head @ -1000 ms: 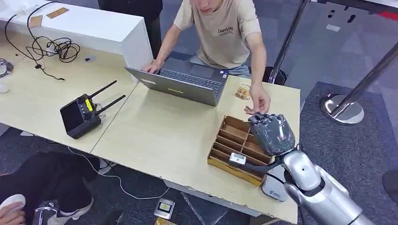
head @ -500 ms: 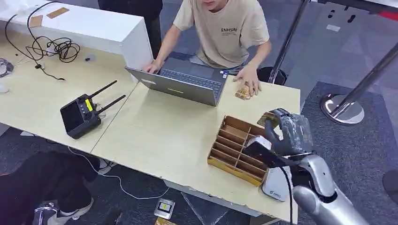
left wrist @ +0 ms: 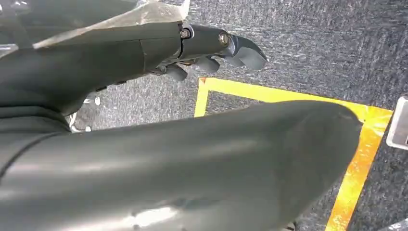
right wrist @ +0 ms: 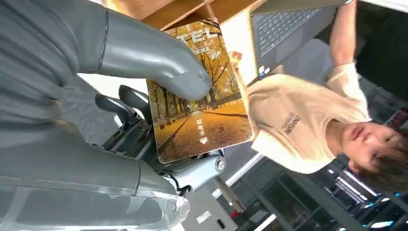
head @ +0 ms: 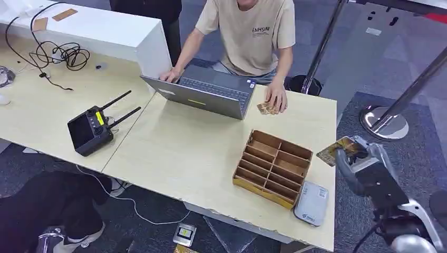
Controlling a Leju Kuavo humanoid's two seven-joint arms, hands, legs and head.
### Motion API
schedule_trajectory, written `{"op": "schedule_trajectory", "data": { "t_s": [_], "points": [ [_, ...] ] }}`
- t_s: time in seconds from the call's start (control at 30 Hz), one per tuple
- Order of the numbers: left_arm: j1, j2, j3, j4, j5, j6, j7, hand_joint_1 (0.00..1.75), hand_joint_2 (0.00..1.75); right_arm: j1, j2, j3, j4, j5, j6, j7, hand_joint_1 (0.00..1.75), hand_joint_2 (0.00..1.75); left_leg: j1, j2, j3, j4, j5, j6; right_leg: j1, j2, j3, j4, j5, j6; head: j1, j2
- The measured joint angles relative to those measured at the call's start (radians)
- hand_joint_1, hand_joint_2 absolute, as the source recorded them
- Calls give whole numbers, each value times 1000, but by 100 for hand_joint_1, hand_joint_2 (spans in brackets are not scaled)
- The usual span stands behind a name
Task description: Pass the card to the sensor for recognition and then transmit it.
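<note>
- The right hand (head: 354,158) sits at the right edge of the head view, just off the tabletop's (head: 200,153) right side, with its thumb (right wrist: 159,60) pressed on the printed face of the card (right wrist: 199,94) and darker fingers behind it, so the card is pinched flat between them.
- In the head view the card (head: 340,149) pokes out toward the upper left of the hand, tilted, across the table's right edge, partly over the wood.
- It looks like a thin, light, stiff plastic card with a glossy autumn-trees print. I'd guess it is slippery and could slide or pivot under one thumb pad, though it should not be fragile.
- The hold is from one long side, which leaves most of the face free to present. That seems the sensible place to take it.
- The grey sensor pad (head: 311,203) lies flat at the lower right, touching the near corner of the wooden divider tray (head: 273,166). The card is above and to its right.
- A person (head: 248,31) sits at the top centre behind a laptop (head: 205,95), one hand resting on the far tabletop.
- The left hand (left wrist: 216,45) hangs over grey carpet with fingers open and extended and holds nothing. It counts as open.
</note>
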Motion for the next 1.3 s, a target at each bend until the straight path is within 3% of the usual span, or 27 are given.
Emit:
{"op": "schedule_trajectory", "data": {
  "t_s": [0.27,0.47,0.7,1.07,1.3],
  "points": [
    [0,0,1,1,0,2,2,0,0,89,-32,-110,-18,11,53,10,175,175,0,0,0,0,0,0,0,0,0,0,0,0,0,0],
    [-1,0,2,1,3,3,2,0,0,117,-34,-148,51,-9,68,-27,175,175,0,0,0,0,0,0,0,0,0,0,0,0,0,0],
    [-1,-1,2,1,6,3,0,0,0,130,-40,-148,130,-11,110,-10,175,175,0,0,0,0,0,0,0,0,0,0,0,0,0,0],
    [-2,-2,4,1,13,0,-13,0,0,137,-84,-119,237,-114,224,35,175,175,0,1,0,0,0,0,0,0,0,0,0,0,0,0],
    [-2,-3,6,1,17,1,-13,0,0,140,-124,-94,266,-169,283,97,175,175,0,1,0,0,0,0,0,0,0,0,0,0,0,0]
  ]
}}
